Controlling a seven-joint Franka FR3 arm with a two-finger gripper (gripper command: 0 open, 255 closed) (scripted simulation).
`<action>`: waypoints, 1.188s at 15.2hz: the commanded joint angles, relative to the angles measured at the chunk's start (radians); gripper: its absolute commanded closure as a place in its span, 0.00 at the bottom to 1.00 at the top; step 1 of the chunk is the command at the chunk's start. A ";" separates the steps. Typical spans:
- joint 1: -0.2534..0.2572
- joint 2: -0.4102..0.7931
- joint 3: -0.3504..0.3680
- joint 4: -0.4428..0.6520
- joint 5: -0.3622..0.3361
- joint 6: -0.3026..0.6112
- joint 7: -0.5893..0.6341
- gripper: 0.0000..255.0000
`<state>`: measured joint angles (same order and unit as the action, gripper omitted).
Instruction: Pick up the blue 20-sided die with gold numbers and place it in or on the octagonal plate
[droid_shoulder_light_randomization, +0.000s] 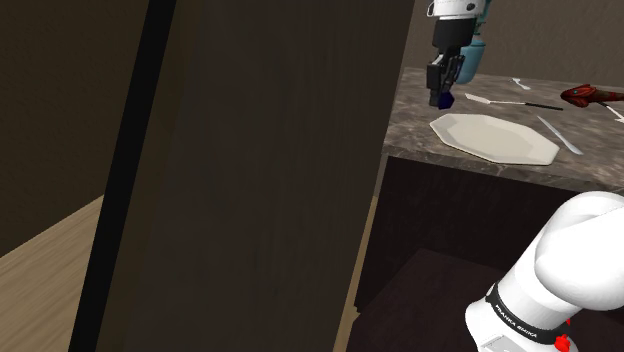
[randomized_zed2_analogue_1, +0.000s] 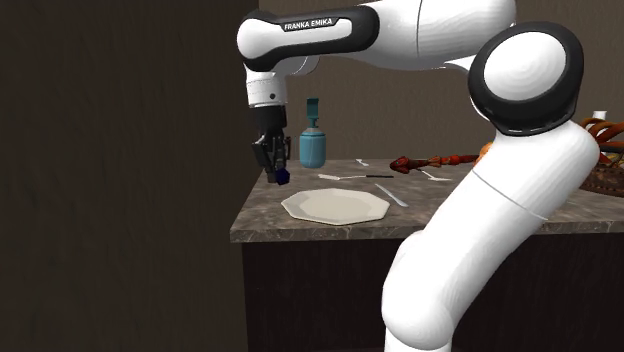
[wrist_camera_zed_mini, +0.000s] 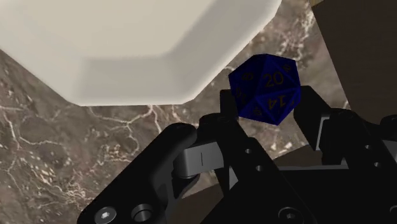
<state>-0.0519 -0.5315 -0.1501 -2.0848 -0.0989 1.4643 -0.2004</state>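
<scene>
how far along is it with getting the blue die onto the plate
Done: the pick. The gripper is shut on the blue die, which looks lifted off the marbled countertop.

In hand: the carry. The die hangs beside the edge of the white octagonal plate, not yet over it.

Left: move over the plate, lower and release. Nothing lies on the plate so far.

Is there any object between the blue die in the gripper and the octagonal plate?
Nothing visible. The gripper holds the blue die above the counter, right beside the plate, whose surface is bare.
</scene>
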 joint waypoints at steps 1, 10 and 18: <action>-0.015 -0.035 -0.027 -0.024 -0.022 -0.008 -0.037 1.00; -0.095 -0.185 -0.178 -0.096 -0.159 -0.057 -0.237 1.00; -0.104 -0.215 -0.194 -0.223 -0.176 0.040 -0.226 1.00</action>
<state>-0.1538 -0.7389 -0.3428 -2.2880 -0.2722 1.4918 -0.4289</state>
